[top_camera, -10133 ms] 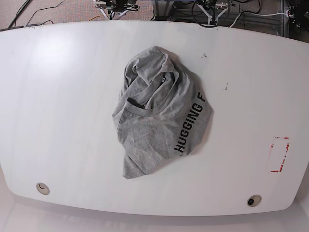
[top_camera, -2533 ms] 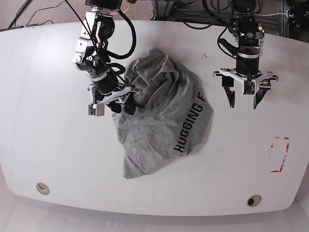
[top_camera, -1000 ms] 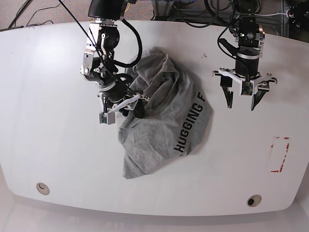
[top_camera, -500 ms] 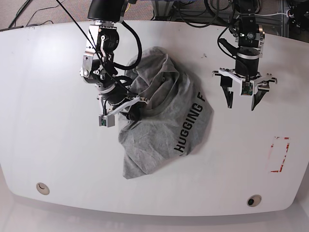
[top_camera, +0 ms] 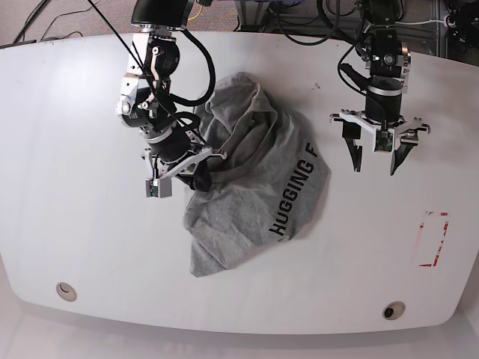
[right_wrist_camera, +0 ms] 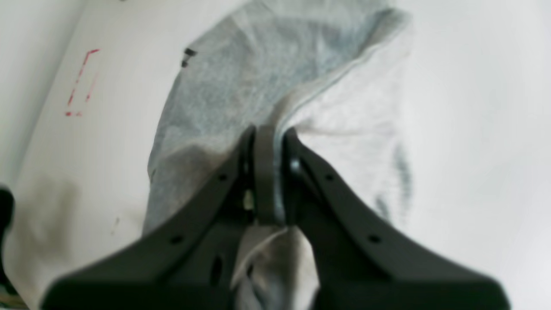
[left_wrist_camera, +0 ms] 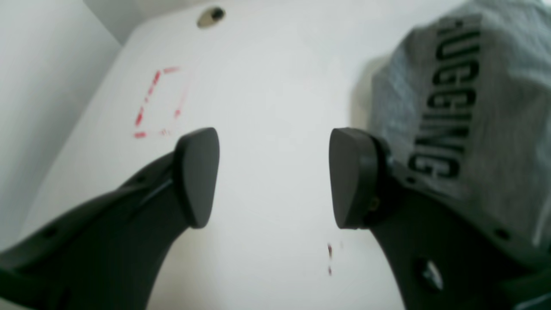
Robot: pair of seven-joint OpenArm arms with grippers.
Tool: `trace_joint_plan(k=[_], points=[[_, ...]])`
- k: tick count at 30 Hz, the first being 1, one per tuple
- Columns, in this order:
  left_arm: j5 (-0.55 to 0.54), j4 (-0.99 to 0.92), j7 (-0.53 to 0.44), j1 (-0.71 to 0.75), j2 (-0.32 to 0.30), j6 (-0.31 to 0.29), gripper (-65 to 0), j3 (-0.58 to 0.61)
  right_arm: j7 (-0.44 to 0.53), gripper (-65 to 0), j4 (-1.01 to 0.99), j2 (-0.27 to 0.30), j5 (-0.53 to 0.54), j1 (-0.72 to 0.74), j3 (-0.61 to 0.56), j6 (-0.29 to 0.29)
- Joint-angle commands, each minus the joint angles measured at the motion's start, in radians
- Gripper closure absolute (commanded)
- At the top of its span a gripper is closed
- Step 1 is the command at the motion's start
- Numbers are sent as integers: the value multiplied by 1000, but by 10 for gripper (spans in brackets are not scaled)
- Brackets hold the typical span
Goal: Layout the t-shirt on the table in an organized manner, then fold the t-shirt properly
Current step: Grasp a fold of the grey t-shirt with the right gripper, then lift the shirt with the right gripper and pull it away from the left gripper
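- One right gripper (top_camera: 196, 178): jaws clamped on a fold of the t-shirt (top_camera: 254, 194).
- One t-shirt: crumpled mid-table (top_camera: 75, 224), lettering showing.
- One left gripper (top_camera: 376, 161): jaws apart, empty, above bare table beside the shirt.

Place: robotics lab
Evidence: white table (top_camera: 75, 224) with red outline mark (top_camera: 432, 239), loose cables (top_camera: 314, 22) behind

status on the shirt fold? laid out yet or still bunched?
Done: nothing laid out; the t-shirt lies bunched on the table, lettering partly hidden. In hand: the right gripper is shut on a fabric edge at the shirt's side. The left gripper hangs open over bare table beside it. Left: spreading flat, then every fold.
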Motion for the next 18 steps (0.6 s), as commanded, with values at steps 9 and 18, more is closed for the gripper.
trace_joint_plan(k=[9,18], points=[[-1,17,-25,-34,-2,6,-381,-2,-32,0,192,103,11,-12,2,16],[-1,7,-11,-80,-2,6,-381,-2,-47,0,229,256,13,-6,2,56]])
